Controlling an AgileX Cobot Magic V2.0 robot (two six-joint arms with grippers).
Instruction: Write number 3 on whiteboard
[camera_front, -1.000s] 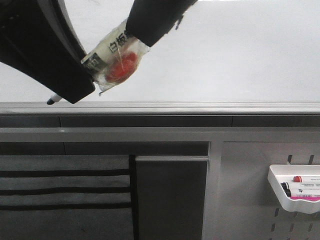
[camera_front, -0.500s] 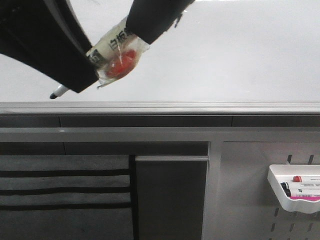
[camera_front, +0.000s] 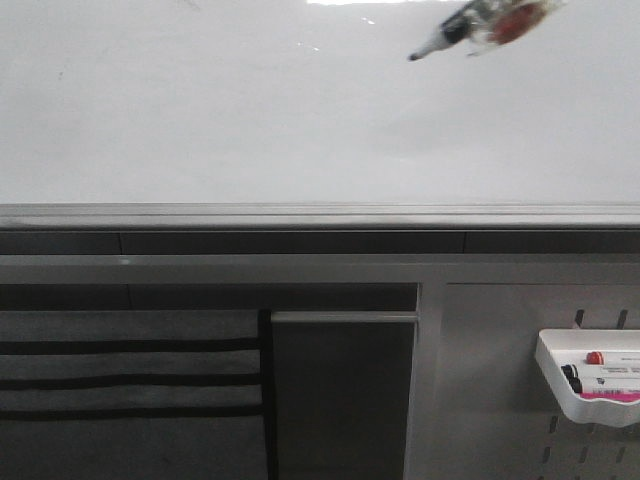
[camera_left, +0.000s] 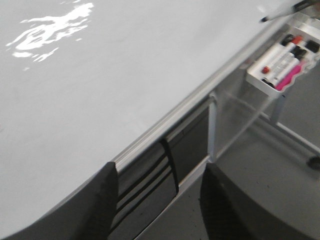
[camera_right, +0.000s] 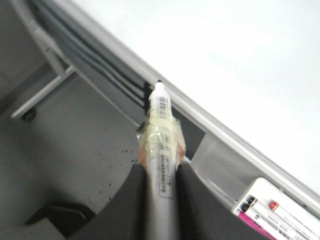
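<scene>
one marker, wrapped in clear tape, sits clamped between the right gripper fingers, tip pointing out past the whiteboard's grey rail. in front view the marker shows near the top right w/ its dark tip angled down-left over the whiteboard. board looks bare, no 3 drawn on it. left gripper fingers spread apart, holding nothing, near the board's lower edge. white tray w/ spare markers hangs on the pegboard, lower right.

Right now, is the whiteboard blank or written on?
Blank: the whiteboard shows no number 3; the marker tip hangs over bare white.
</scene>
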